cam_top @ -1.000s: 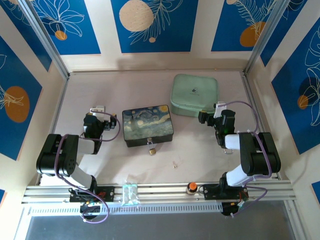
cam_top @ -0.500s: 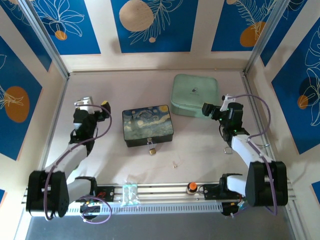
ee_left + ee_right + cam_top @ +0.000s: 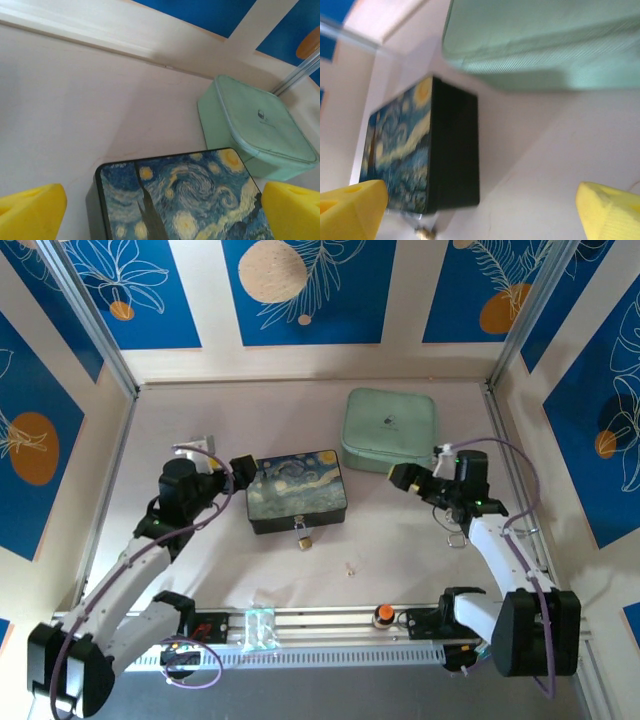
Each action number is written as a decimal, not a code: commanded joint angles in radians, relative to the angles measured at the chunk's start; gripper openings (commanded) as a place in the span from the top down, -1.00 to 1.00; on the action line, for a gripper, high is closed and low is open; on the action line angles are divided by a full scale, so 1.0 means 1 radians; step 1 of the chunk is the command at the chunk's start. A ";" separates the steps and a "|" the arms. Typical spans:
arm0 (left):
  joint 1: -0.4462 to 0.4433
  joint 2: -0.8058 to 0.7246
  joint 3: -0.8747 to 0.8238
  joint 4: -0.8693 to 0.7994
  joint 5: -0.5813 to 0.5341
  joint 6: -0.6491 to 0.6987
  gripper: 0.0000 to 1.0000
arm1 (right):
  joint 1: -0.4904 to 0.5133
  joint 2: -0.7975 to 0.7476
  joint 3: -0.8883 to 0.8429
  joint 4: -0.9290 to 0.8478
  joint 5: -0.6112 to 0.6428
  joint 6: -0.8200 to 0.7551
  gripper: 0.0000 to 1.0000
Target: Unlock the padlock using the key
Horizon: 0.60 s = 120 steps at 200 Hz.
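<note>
My left end effector [image 3: 240, 468] hung released, fingers spread wide, just beside the left end of the painted box [image 3: 296, 490]. The padlock [image 3: 302, 538] sat against the box's near side on the surface [image 3: 200, 410]. The key [image 3: 349, 567] lay apart from it, nearer my bases. My right end effector [image 3: 402, 478] was released too, near the green case [image 3: 390, 430].

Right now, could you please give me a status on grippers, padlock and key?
Open and empty: left gripper by painted box, right gripper near green case. Brass padlock at box front; key loose on table, uncovered.
</note>
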 commanded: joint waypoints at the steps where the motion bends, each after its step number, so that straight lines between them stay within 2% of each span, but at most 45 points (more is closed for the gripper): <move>1: -0.031 -0.024 0.017 -0.250 0.022 -0.030 -0.99 | 0.126 -0.037 0.050 -0.219 0.087 -0.042 -0.89; 26: -0.111 -0.042 0.034 -0.364 0.071 -0.037 -0.99 | 0.307 -0.056 0.038 -0.295 0.176 -0.003 -0.72; 49: -0.182 -0.109 0.013 -0.387 0.086 -0.076 -0.99 | 0.494 -0.074 0.009 -0.335 0.285 0.072 -0.63; 65: -0.218 -0.150 -0.006 -0.413 0.029 -0.113 -0.99 | 0.616 -0.084 -0.024 -0.332 0.347 0.139 -0.54; 76: -0.228 -0.162 -0.017 -0.441 0.001 -0.119 -0.98 | 0.699 -0.080 -0.040 -0.328 0.390 0.177 -0.48; 92: -0.229 -0.189 -0.069 -0.399 0.039 -0.130 -0.99 | 0.792 -0.060 -0.060 -0.319 0.451 0.224 -0.40; 105: -0.227 -0.217 -0.138 -0.324 0.076 -0.130 -0.99 | 0.848 -0.029 -0.072 -0.299 0.465 0.250 -0.34; 120: -0.228 -0.251 -0.179 -0.328 0.049 -0.132 -0.99 | 0.900 0.024 -0.057 -0.306 0.469 0.261 -0.34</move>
